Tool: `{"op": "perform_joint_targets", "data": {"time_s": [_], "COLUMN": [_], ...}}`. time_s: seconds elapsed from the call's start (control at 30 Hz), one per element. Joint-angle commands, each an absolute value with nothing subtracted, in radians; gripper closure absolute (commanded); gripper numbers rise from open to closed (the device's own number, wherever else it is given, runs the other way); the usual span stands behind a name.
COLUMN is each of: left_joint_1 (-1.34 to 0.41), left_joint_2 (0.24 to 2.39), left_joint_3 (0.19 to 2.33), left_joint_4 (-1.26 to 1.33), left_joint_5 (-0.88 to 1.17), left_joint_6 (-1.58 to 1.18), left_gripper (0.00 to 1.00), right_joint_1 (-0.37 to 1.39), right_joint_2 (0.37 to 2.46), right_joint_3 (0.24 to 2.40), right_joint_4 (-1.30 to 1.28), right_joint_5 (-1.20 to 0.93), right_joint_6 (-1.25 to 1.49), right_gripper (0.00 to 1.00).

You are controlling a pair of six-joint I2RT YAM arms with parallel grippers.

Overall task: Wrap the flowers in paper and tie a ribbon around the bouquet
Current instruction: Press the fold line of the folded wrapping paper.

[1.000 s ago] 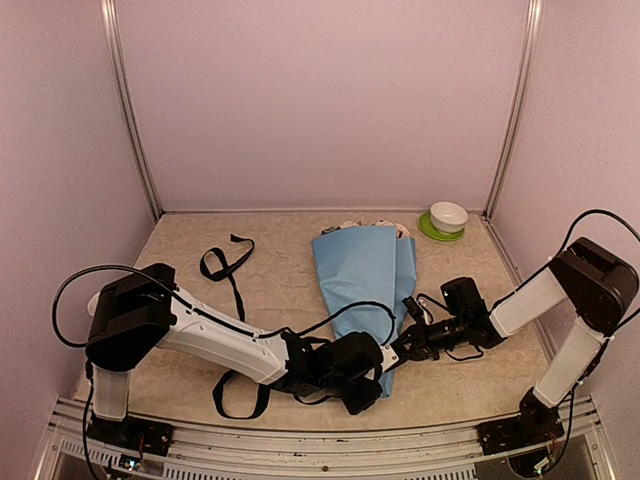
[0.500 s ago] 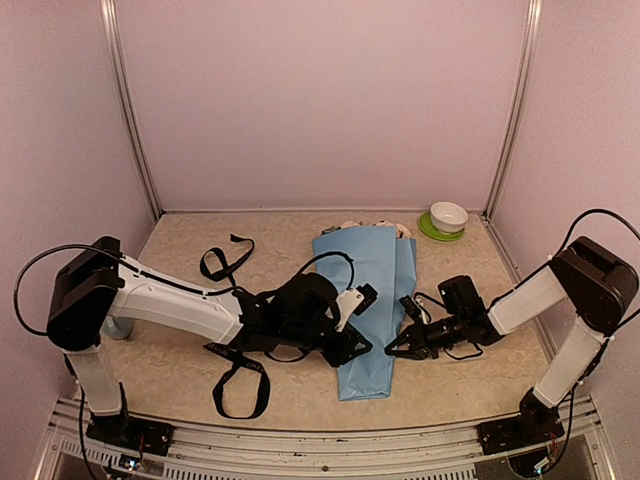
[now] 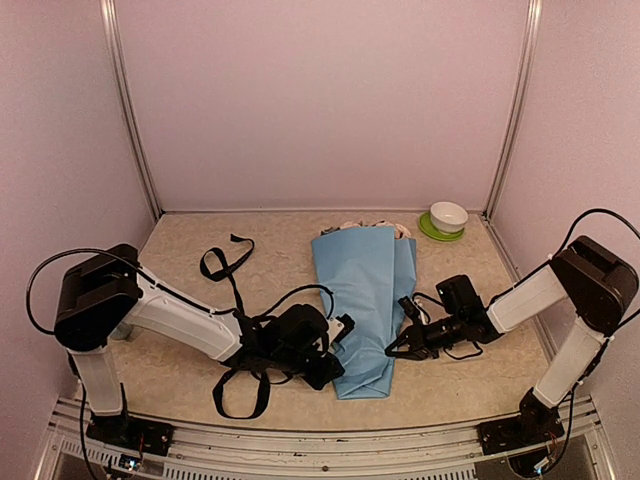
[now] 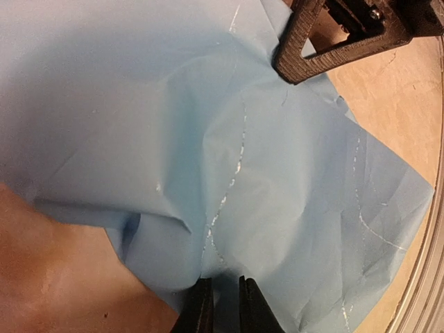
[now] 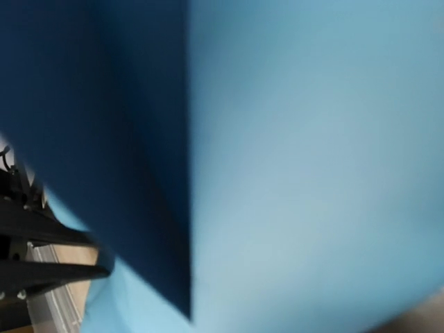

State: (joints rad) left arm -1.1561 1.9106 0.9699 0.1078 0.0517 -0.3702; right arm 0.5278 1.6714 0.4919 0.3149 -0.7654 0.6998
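Nearest the arm bases, the long floppy black ribbon [image 3: 235,385] is lying in a loop on the beige speckled counter [image 3: 180,370], trailing back under the left arm to a second loop near the left wall. Just beyond it, the left gripper [image 4: 220,305] is pinching the near left edge of the light blue paper cone [image 3: 365,300], its jaws standing narrow with the thin paper edge between them, as the left wrist view is showing. The right gripper [image 3: 392,351] is pressing its closed jaws against the cone's right edge; whether any paper is caught in them cannot be told. The right wrist view is filled with blurred light blue and navy paper. Farther back, pale blooms of the flowers [image 3: 375,226] are peeking from the cone's wide end. A small white bowl [image 3: 448,216] is sitting on a green saucer [image 3: 436,231] in the far right corner.
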Motion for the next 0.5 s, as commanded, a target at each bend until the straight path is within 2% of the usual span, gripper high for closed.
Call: {"op": "perform_joint_targets", "data": {"time_s": [0.0,0.23,0.33,0.47], "left_joint_1": [-1.17,-1.174,-1.087,-1.068], "left_joint_2": [1.879,1.75,1.744,1.773], "left_joint_3": [0.869,0.887,0.928,1.002], "left_joint_4": [0.069,0.084,0.108,0.18], "left_joint_5": [0.054,0.054,0.09,0.103], "left_joint_6": [-0.439,-0.335,-0.342,-0.314], "left_gripper": [0.85,0.83,0.66,0.64], "right_joint_1": [0.534,0.534,0.534,0.536], "right_joint_2": [1.667,1.672,1.661,1.662], "right_joint_3": [0.503,0.522,0.528,0.542], "right_joint_4": [0.256,0.223,0.204,0.173], "right_joint_5": [-0.735,-0.732,-0.717,-0.707], "right_joint_6": [0.673,0.651,0.641,0.618], "right_gripper": [1.0,1.0,1.0,1.0]}}
